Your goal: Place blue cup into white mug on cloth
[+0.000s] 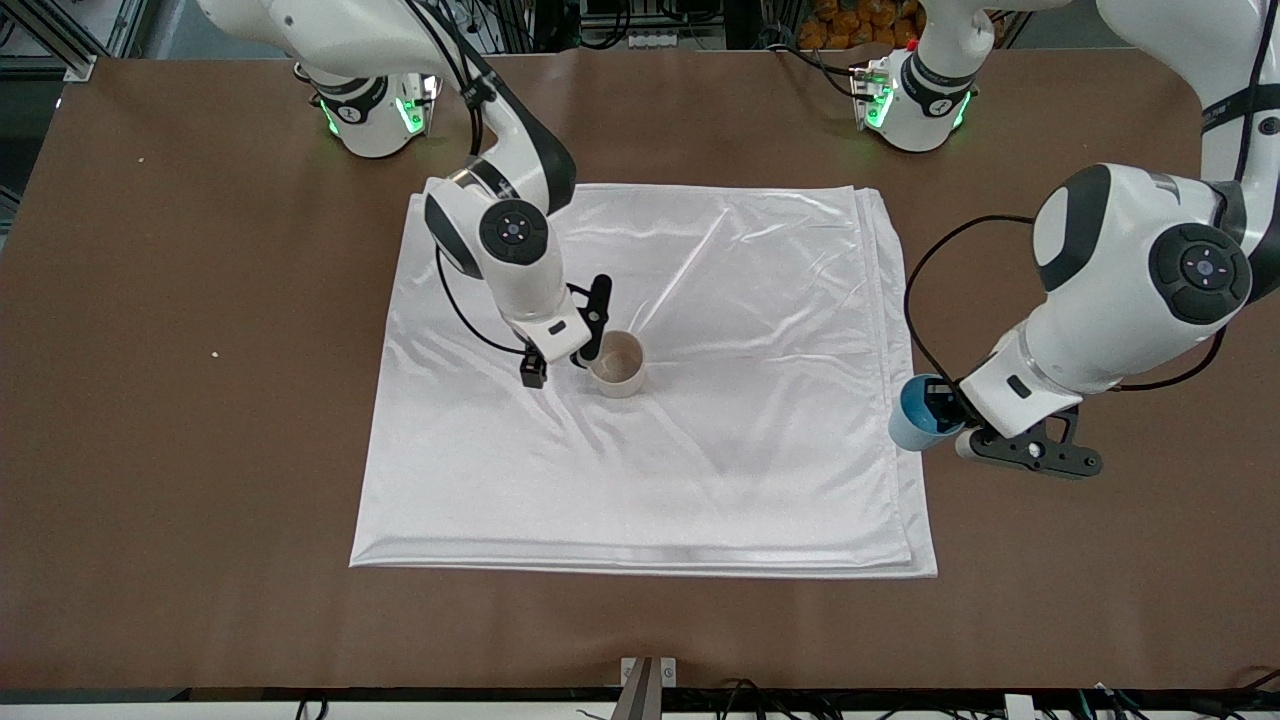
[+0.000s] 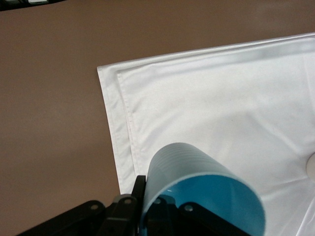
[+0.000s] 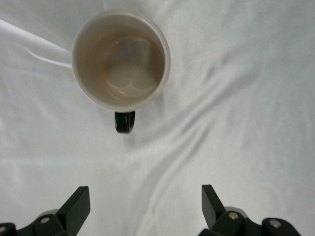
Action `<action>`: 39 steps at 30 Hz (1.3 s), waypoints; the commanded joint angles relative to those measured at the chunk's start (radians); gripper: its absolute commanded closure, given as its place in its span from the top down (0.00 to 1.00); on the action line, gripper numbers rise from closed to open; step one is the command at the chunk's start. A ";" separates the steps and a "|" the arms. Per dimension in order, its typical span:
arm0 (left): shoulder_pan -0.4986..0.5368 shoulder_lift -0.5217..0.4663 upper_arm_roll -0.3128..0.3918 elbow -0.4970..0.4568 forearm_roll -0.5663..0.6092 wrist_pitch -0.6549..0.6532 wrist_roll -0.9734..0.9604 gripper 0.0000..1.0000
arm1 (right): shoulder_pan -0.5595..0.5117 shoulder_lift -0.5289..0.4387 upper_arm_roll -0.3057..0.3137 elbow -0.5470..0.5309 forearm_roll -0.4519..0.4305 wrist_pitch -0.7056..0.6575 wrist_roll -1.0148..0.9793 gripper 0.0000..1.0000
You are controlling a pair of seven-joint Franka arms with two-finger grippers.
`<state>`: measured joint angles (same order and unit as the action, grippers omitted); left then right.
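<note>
The white mug (image 1: 618,365) with a small black handle stands upright and empty on the cloth (image 1: 700,450), toward the right arm's end. My right gripper (image 1: 580,335) hangs just beside it, open, with nothing between its fingers. In the right wrist view the mug (image 3: 120,59) turns its handle toward the right gripper (image 3: 145,201), over wrinkled cloth (image 3: 236,98). My left gripper (image 1: 938,402) is shut on the wall of the blue cup (image 1: 915,415), held tilted above the cloth's edge at the left arm's end. The left wrist view shows the cup (image 2: 197,182) in the left gripper (image 2: 147,196), above a cloth corner (image 2: 221,98).
The brown table (image 1: 200,450) surrounds the cloth on all sides. The two arm bases stand along the table's edge farthest from the front camera. Folds and ridges cross the cloth around the mug.
</note>
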<state>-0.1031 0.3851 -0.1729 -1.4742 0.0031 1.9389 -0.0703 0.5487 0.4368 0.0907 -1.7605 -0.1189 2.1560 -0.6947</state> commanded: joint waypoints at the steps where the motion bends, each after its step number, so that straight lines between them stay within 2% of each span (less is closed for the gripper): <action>1: 0.005 -0.017 -0.051 -0.001 -0.017 -0.044 -0.094 0.00 | -0.050 -0.133 0.007 -0.024 -0.010 -0.096 0.020 1.00; 5: 0.002 -0.018 -0.108 0.000 -0.006 -0.052 -0.170 0.00 | -0.085 -0.203 0.007 -0.004 -0.008 -0.172 0.018 1.00; 9: -0.010 -0.018 -0.160 0.000 -0.002 -0.052 -0.267 0.00 | -0.116 -0.242 0.007 0.074 -0.011 -0.287 0.018 1.00; 14: -0.070 -0.009 -0.163 0.002 -0.003 -0.051 -0.324 0.00 | -0.170 -0.256 0.007 0.212 -0.018 -0.450 0.011 1.00; 17: -0.113 0.000 -0.161 0.005 -0.003 -0.043 -0.390 0.00 | -0.208 -0.270 0.007 0.254 -0.018 -0.493 0.012 1.00; 24: -0.222 0.046 -0.152 0.012 0.021 0.003 -0.489 0.00 | -0.306 -0.355 0.007 0.245 -0.013 -0.504 0.017 1.00; 33: -0.332 0.116 -0.149 0.043 0.055 0.046 -0.650 0.00 | -0.440 -0.391 0.001 0.251 -0.015 -0.579 0.017 1.00; 39: -0.368 0.158 -0.149 0.046 0.063 0.106 -0.666 0.00 | -0.503 -0.398 0.000 0.246 -0.016 -0.611 0.012 1.00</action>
<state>-0.4413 0.5000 -0.3327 -1.4665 0.0348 2.0084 -0.7075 0.0914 0.0550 0.0787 -1.5031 -0.1220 1.5769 -0.6950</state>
